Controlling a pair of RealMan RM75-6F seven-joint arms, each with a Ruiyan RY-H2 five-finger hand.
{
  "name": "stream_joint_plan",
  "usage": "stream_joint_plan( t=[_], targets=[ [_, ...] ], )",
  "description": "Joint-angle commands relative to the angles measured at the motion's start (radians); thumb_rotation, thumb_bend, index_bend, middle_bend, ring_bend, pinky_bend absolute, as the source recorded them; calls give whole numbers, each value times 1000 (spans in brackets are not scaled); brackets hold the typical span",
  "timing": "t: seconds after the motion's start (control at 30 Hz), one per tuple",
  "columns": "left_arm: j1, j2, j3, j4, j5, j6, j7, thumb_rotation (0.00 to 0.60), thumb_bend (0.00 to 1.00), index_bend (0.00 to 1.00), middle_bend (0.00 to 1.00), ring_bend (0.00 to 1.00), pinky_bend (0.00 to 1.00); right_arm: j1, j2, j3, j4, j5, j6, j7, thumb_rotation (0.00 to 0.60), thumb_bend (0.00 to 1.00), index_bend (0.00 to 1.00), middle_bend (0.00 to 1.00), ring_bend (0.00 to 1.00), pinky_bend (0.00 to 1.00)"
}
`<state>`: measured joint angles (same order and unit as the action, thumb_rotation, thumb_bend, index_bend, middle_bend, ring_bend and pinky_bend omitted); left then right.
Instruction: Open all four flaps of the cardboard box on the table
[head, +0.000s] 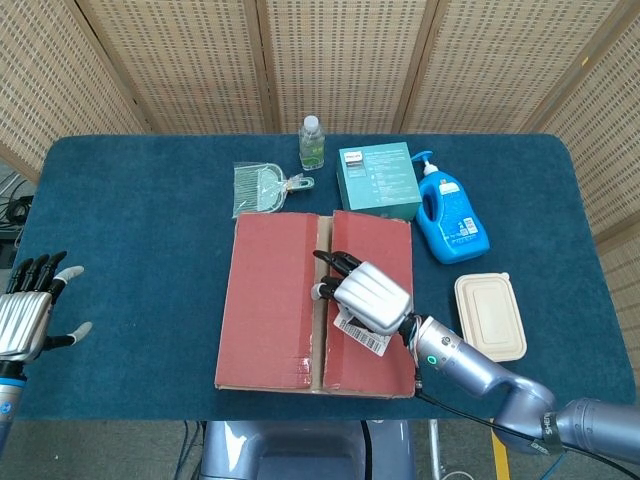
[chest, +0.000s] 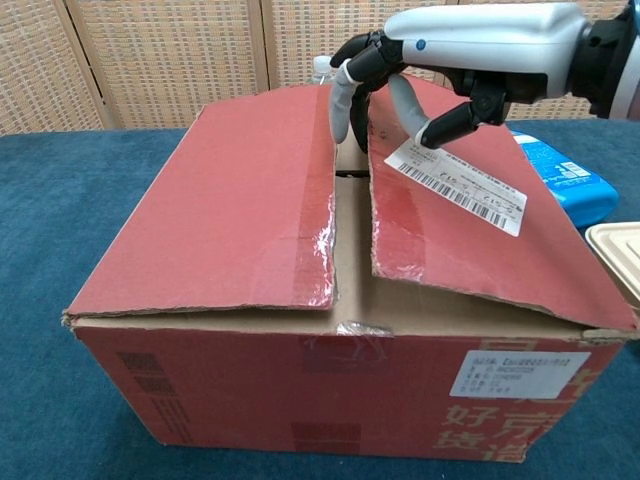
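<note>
The right hand's fingers (chest: 345, 95) curl down into the gap between the two top flaps of the cardboard box (chest: 340, 400), their tips hooked at the inner edge of the right flap (chest: 470, 250), with the thumb out over the shipping label (chest: 455, 185); they look set to catch under that edge and lift it, though whether they grip the flap outright or only press against it cannot be told. The right hand (head: 368, 295) reaches from the robot's side of the table (head: 130, 210) across the box top, which would let a pull toward the right swing the flap outward. The left hand (head: 25, 315) hangs well apart at the table's left edge, fingers spread and holding nothing, apparently waiting its turn for the left flap (chest: 230, 210). The box stands in the middle of the table, near the front edge. The chest view shows what the head view flattens: both top flaps are tented slightly upward and parted by a seam showing bare cardboard, with torn tape at their near edges. The head view alone shows the left hand and all the bystanders behind and beside the box: a clear bottle (head: 312, 142), a bagged brush (head: 262, 187), a teal carton (head: 377, 180), a blue pump bottle (head: 448, 218) and a lidded food container (head: 490, 316).
</note>
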<state>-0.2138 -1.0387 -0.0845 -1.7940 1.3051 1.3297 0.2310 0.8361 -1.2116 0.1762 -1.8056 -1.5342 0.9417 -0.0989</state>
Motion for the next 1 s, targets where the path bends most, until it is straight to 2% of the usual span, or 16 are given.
stream_joint_plan(
  t=[0.03, 0.6, 1.0],
  targets=[
    [1, 1, 0, 1, 1, 3, -2, 526, 222, 189, 58, 0, 0, -1, 7, 0, -4, -7, 6, -5, 600, 1000, 379, 510, 68, 148],
    [2, 3, 0, 12, 14, 11, -22, 526, 221, 189, 58, 0, 0, -24, 145, 27, -91, -17, 54, -63, 600, 1000, 379, 521, 85, 148],
    [0, -2, -1, 19, 11, 9, -19, 526, 221, 189, 58, 0, 0, -62, 294, 44, -120, 12, 69, -125, 600, 1000, 379, 521, 88, 148]
  ],
)
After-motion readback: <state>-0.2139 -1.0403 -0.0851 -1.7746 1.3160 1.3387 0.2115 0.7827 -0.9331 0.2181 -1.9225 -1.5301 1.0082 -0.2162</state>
